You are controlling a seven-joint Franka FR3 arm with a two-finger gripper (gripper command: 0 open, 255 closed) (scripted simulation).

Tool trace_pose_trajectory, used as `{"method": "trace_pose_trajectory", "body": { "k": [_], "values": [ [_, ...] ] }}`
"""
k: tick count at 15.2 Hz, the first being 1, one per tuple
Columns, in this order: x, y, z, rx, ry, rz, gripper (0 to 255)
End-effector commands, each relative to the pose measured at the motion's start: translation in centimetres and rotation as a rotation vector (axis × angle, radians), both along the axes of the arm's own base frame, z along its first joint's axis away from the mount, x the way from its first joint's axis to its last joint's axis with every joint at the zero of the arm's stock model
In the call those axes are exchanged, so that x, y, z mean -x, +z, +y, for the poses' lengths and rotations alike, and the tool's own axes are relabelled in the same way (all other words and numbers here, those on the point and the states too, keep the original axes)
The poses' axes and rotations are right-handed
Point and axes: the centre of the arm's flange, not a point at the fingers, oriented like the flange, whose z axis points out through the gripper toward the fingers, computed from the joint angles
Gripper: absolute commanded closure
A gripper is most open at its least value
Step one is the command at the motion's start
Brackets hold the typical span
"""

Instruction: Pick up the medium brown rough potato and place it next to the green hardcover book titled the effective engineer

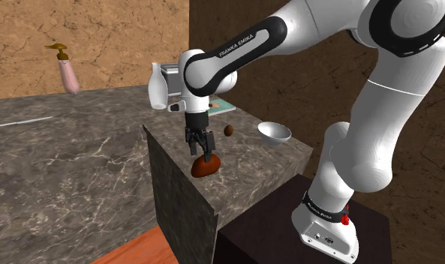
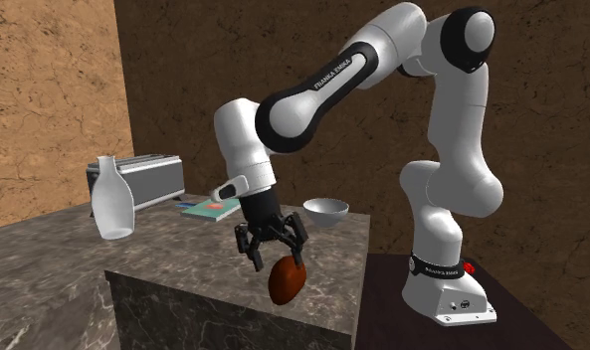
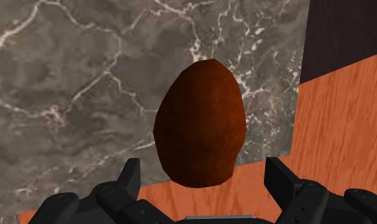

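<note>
grasp step: claw (image 1: 204, 152) stood wide astride potato (image 1: 205, 167), not touching. next: lower, close, carry toward book (image 1: 223, 106).

White arm (image 2: 457, 119) — dark joints, black fingers (image 3: 130, 175)

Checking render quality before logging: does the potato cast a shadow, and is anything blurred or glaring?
Shoulder view: no clear shadow under the potato on the counter, and no glare. Wrist view: the potato is sharp, shaded darker on one side. Second exterior view: even light, nothing blurred.
</note>
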Motion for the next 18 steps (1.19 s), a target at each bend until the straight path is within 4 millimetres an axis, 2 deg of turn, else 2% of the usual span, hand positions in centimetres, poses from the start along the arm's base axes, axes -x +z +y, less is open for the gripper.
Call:
{"method": "trace_pose_trajectory", "body": {
  "k": [1,4,12,13,18],
  "values": [
    [0.2,-1.1,0.2,-0.002,0.004,0.0,0],
    [0.8,-2.8,0.4,-0.002,0.004,0.0,0],
    [0.8,-2.8,0.4,-0.002,0.004,0.0,0],
    [0.8,-2.8,0.4,-0.002,0.004,0.0,255],
    [0.8,-2.8,0.4,-0.002,0.004,0.0,255]
  ]
}}
